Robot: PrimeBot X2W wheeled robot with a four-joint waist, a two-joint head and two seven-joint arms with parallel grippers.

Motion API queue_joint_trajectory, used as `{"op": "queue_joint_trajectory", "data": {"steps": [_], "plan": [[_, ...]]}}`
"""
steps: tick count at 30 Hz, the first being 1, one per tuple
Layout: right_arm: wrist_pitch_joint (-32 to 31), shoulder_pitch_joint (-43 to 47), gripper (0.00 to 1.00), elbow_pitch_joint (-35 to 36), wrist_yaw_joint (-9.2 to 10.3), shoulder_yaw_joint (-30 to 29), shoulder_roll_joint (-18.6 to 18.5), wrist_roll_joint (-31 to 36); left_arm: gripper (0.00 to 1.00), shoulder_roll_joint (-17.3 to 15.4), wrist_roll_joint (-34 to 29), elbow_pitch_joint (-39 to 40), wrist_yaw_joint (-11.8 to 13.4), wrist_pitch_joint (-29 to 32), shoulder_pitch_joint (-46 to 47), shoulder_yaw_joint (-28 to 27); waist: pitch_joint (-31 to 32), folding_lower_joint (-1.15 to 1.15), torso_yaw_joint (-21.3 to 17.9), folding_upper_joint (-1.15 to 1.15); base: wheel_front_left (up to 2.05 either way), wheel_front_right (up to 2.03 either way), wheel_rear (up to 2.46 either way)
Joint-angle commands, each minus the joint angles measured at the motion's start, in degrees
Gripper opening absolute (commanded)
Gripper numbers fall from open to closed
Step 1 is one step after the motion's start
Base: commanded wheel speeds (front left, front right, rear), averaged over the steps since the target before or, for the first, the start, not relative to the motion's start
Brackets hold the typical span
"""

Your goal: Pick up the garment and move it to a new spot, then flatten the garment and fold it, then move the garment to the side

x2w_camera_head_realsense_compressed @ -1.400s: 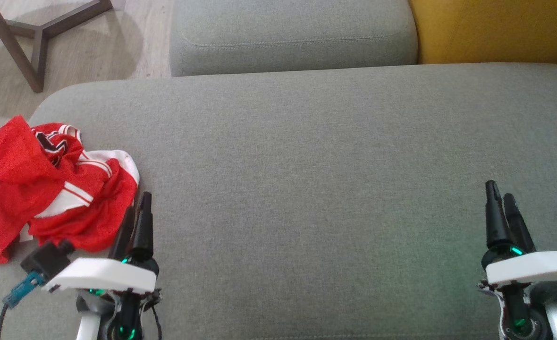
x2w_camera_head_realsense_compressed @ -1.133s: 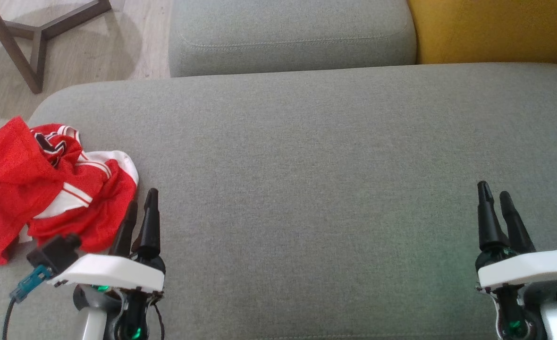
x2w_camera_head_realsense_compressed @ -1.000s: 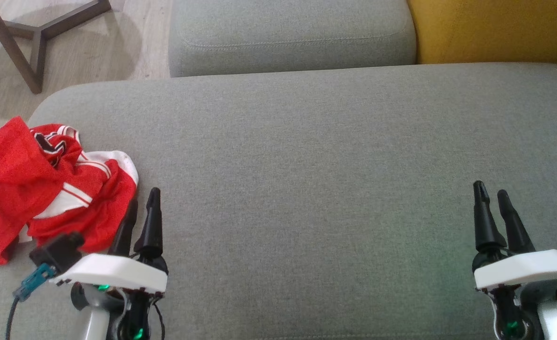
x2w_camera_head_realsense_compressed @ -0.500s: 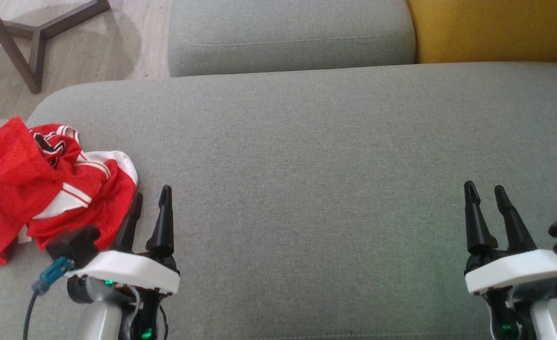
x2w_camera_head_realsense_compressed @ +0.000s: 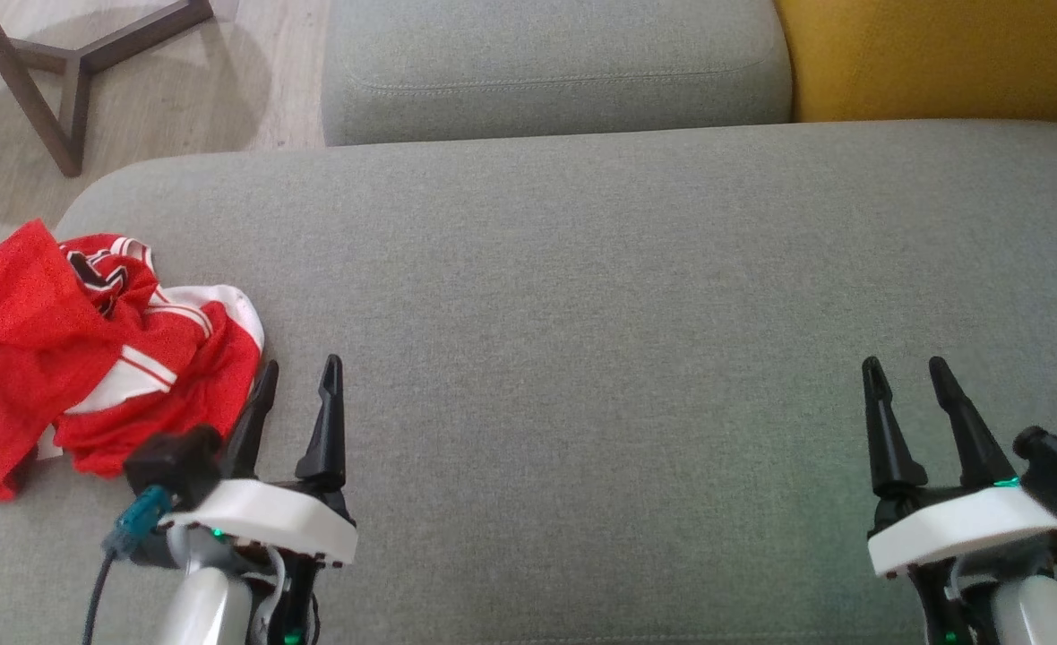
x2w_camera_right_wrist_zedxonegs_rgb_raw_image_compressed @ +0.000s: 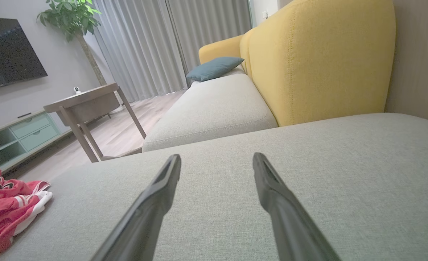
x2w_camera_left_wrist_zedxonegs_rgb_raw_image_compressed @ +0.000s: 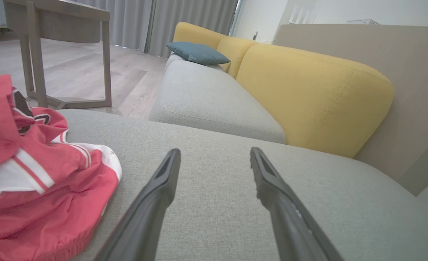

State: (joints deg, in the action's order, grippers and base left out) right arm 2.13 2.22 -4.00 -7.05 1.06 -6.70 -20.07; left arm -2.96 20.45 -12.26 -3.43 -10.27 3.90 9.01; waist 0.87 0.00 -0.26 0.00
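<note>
The first step was judged to be in hand, with the pick-up not yet made: the red and white garment (x2w_camera_head_realsense_compressed: pixel 98 354) was seen crumpled in a heap at the 9 o'clock end of the grey seat cushion (x2w_camera_head_realsense_compressed: pixel 582 296), its outer part lying right at the rounded edge, with wooden floor (x2w_camera_head_realsense_compressed: pixel 251 81) beyond. The left gripper (x2w_camera_head_realsense_compressed: pixel 301 363) was found just beside the heap, at about its 4 o'clock, fingers spread wide and nothing held between them; whether the nearer finger touched the cloth could not be told. The right gripper (x2w_camera_head_realsense_compressed: pixel 902 363) was placed well apart, at 4 o'clock of the cushion, likewise spread wide and empty. For the next move, a swing of the left gripper toward 10 o'clock was thought to be called for, so that a raised fold could be pinched. Room was plentiful: a broad bare stretch of cushion was left open from the centre across to 3 o'clock, fit for the new spot and the flattening. Limits were noted at 12 o'clock, where a second grey cushion (x2w_camera_head_realsense_compressed: pixel 546 63) and a yellow backrest (x2w_camera_head_realsense_compressed: pixel 932 54) were set, and at 11 o'clock, where dark table legs (x2w_camera_head_realsense_compressed: pixel 74 107) were seen on the floor. A slide of the garment off the 9 o'clock edge was counted the chief risk.
</note>
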Motion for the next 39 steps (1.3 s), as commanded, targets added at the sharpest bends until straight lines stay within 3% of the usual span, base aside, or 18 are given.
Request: {"op": "queue_joint_trajectory", "data": {"steps": [1,24,39], "plan": [[0.9,-0.8,1.0,2.5,-0.36,1.1,-0.7,1.4,1.0,-0.9,-1.5,1.8,0.3,-0.8,3.3,-1.0,0.0,0.0,0.0,0.0,0.0,0.0,0.0],[2.6,0.9,1.0,4.2,-0.44,0.9,1.1,14.5,1.0,-0.8,-14.9,-1.0,3.0,-4.7,2.8,0.1,0.0,0.0,0.5,0.0,0.0,0.0,0.0],[2.9,1.1,1.0,2.8,-0.44,-0.5,2.6,11.8,1.0,-0.6,-14.1,-2.8,3.3,-4.7,2.8,-0.1,-0.3,0.0,0.7,0.0,0.0,0.0,0.0]]}}
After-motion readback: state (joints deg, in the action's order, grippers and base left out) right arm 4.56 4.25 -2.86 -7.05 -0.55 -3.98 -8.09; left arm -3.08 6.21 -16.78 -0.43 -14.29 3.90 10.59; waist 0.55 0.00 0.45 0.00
